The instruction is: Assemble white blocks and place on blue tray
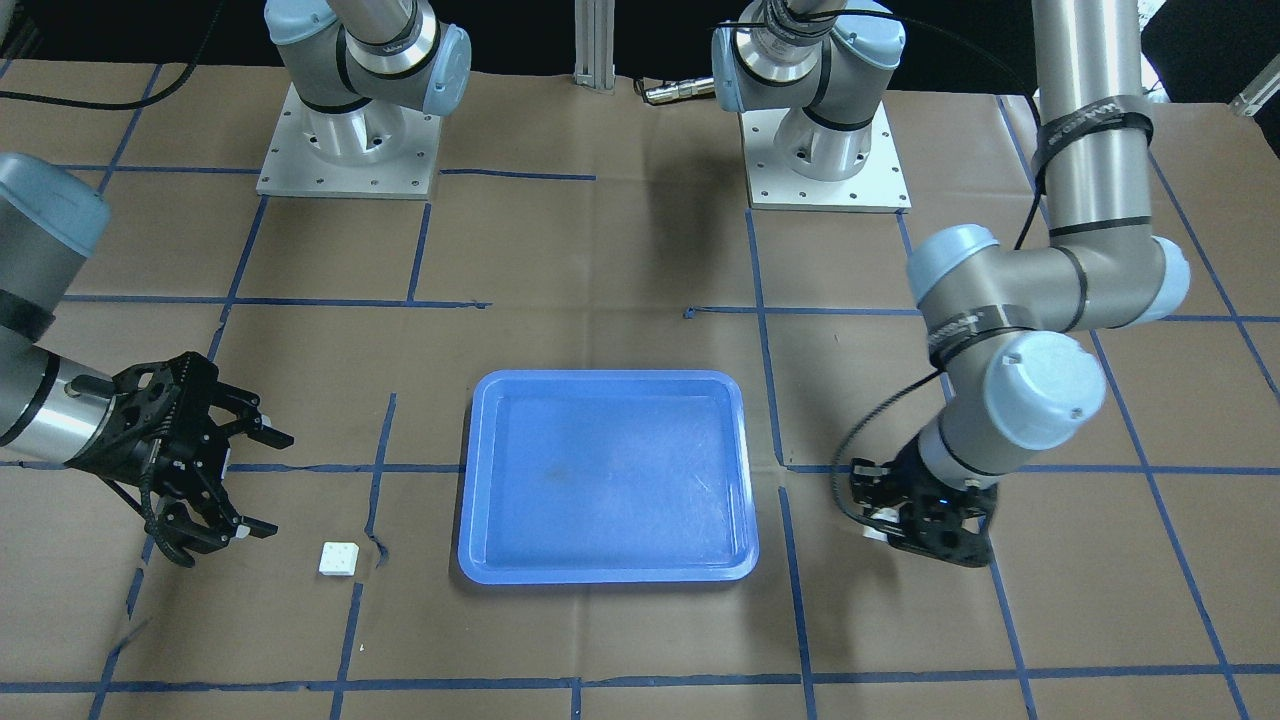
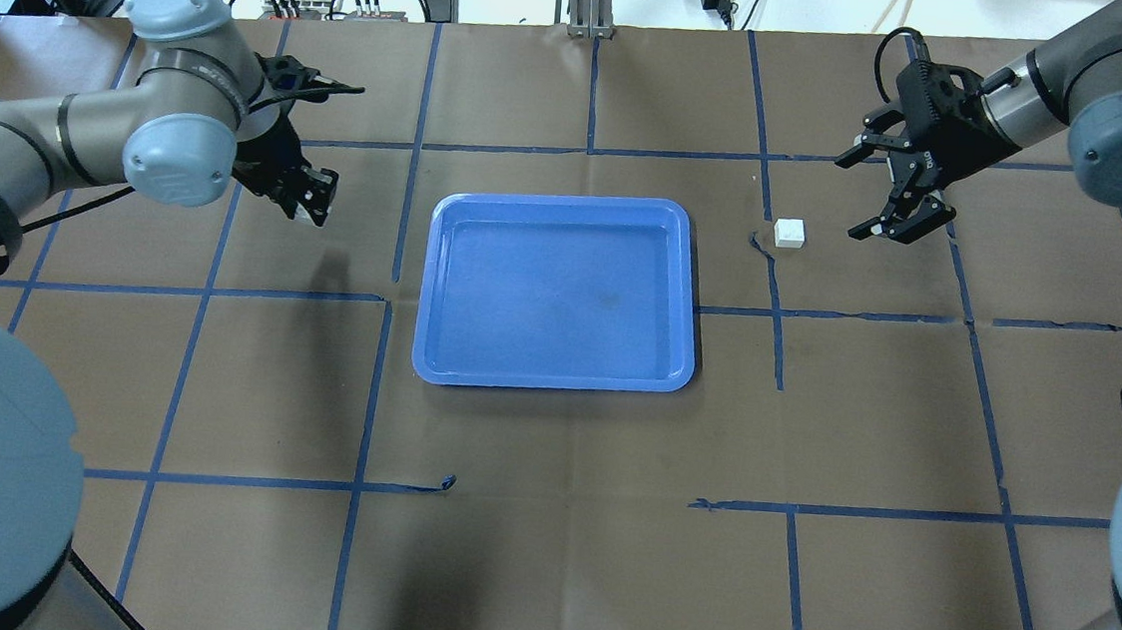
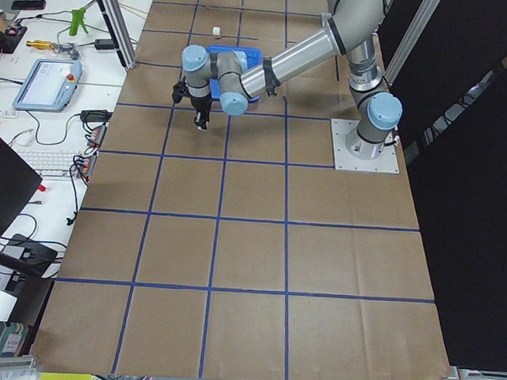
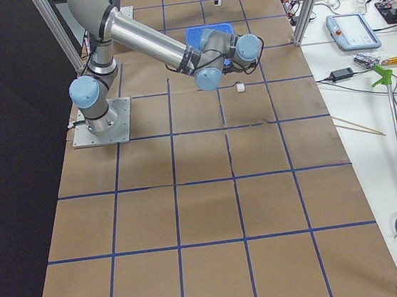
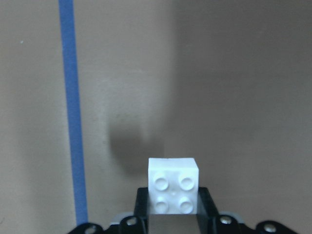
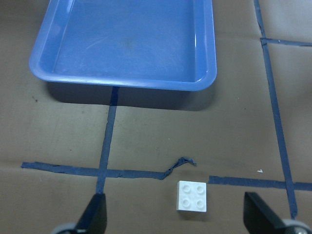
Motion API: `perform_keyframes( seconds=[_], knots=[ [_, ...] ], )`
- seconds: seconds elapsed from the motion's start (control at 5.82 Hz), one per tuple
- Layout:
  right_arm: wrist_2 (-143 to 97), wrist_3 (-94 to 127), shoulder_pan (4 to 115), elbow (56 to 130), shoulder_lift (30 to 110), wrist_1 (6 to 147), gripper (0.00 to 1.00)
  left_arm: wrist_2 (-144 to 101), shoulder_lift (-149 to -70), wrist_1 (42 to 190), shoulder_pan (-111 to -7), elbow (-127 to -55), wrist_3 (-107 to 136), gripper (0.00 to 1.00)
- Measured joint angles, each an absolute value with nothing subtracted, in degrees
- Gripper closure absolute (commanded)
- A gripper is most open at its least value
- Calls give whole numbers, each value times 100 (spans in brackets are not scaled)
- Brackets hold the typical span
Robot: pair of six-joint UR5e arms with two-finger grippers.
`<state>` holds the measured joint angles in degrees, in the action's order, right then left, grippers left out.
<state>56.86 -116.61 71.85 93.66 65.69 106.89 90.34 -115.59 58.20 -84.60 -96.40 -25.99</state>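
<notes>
Brown paper (image 2: 542, 554) bears blue tray (image 2: 563, 295); left hand (image 2: 313, 197) pinches white block (image 5: 173, 187), right hand (image 1: 275, 485) spread

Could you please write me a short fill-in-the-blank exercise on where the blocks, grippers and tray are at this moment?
1. The left gripper is ___ on the first white block.
2. The right gripper is ___, close to the second white block, which lies on the table.
3. The blue tray is ___.
4. In the overhead view, the second white block lies to the tray's ___.

Missing words: shut; open; empty; right.
</notes>
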Motion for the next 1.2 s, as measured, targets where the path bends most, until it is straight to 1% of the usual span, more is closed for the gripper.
perform_keyframes(
  seconds=[0.34,0.52,0.86,1.2],
  knots=[
    [5161,-11732,7181,9360,5937,11095,0,9031,-11418,5836,-9626,-9740,-3877,100],
    [4995,-11716,7181,9346,5696,11229,0,9023,-11424,5836,-9975,-9751,-4811,100],
    [4875,-11708,7167,9331,5411,11363,0,9033,-11542,5804,-10465,-9760,-6392,100],
    [4912,-11714,7135,9360,5263,11473,2,9026,-11767,5608,-10717,-9755,-6908,100]
  ],
)
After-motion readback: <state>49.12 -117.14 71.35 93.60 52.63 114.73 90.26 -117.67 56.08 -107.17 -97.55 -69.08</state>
